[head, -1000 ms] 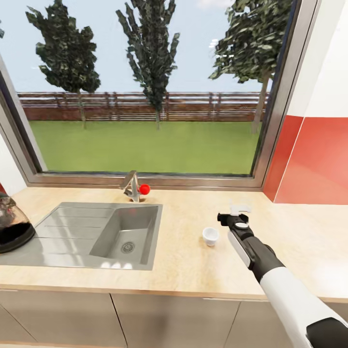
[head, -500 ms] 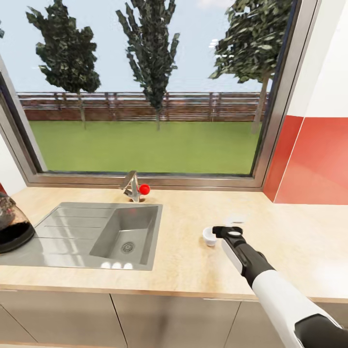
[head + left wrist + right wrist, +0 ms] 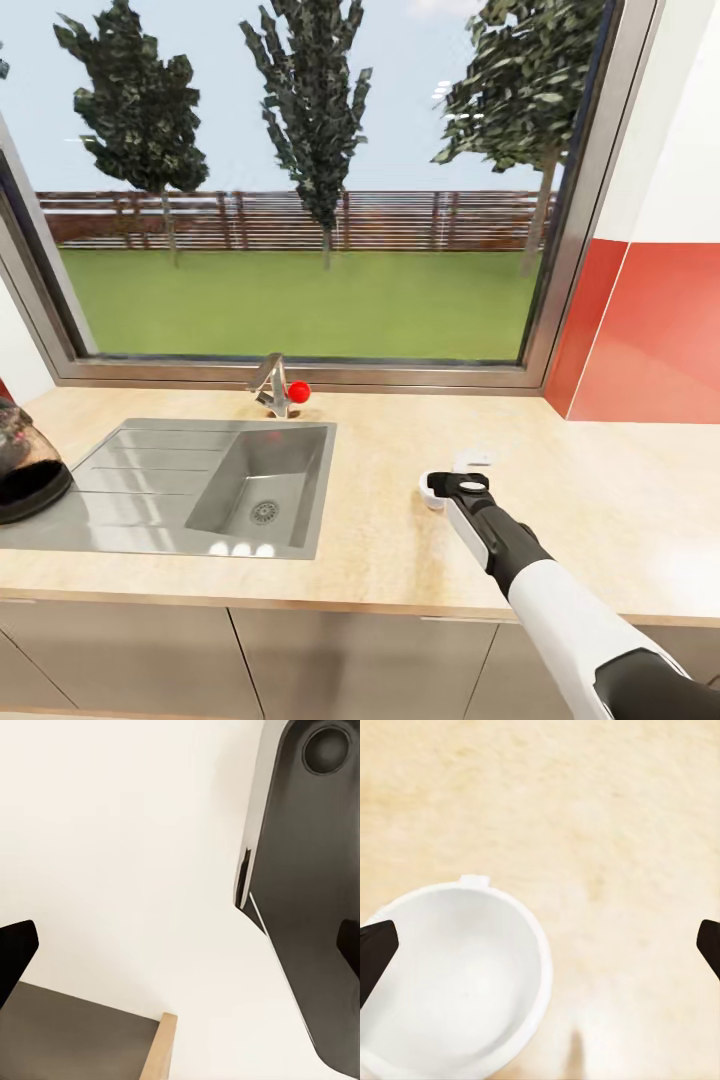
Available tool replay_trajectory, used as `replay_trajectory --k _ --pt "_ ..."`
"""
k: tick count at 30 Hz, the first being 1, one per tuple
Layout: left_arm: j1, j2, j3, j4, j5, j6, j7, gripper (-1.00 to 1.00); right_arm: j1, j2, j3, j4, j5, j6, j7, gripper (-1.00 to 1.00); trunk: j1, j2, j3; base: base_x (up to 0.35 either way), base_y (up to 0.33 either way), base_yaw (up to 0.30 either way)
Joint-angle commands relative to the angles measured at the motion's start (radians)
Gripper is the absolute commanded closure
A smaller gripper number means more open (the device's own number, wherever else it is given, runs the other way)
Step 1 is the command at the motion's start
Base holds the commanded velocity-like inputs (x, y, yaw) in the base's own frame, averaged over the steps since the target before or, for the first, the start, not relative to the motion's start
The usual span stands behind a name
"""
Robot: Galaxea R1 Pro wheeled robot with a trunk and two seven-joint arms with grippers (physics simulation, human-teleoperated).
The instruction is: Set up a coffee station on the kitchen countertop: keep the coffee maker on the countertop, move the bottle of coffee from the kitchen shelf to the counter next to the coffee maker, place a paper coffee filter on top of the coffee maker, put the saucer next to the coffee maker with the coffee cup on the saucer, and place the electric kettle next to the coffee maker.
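The right gripper is spread wide, with its two dark fingertips far apart at the sides of the right wrist view, and it holds nothing. It hangs over the white cup. The cup stands upright on the tan counter and is empty inside. In the head view the cup sits to the right of the sink, partly hidden under the right gripper. The sink bowl is empty. A glass coffee pot with dark coffee stands at the left edge. I cannot tell if the left gripper is spread or closed.
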Motion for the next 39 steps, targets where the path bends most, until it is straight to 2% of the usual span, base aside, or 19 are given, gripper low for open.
replay_trajectory --k 1,18,38,39 --pt "-0.001 0.0 0.007 -0.001 -0.01 0.005 0.002 -1.0 -0.001 -0.001 0.005 -0.001 -0.009 0.004 -0.009 -1.0 0.001 -0.002 -0.002 0.0 0.0 0.0" --pt "-0.001 -0.002 0.007 -0.001 -0.01 0.005 0.002 -1.0 -0.001 -0.003 0.001 0.093 -0.01 0.001 -0.009 -1.0 0.001 -0.002 -0.002 0.0 0.0 0.0" --pt "-0.001 0.002 0.007 -0.002 -0.009 0.005 0.003 -1.0 -0.001 -0.001 0.003 0.106 -0.011 0.001 -0.007 -1.0 0.001 -0.002 -0.002 0.026 0.026 0.0" --pt "-0.001 0.002 0.007 -0.001 -0.009 0.005 0.003 -1.0 -0.001 -0.001 0.003 0.106 -0.011 0.001 -0.007 1.0 0.001 -0.002 -0.002 0.001 0.001 0.0"
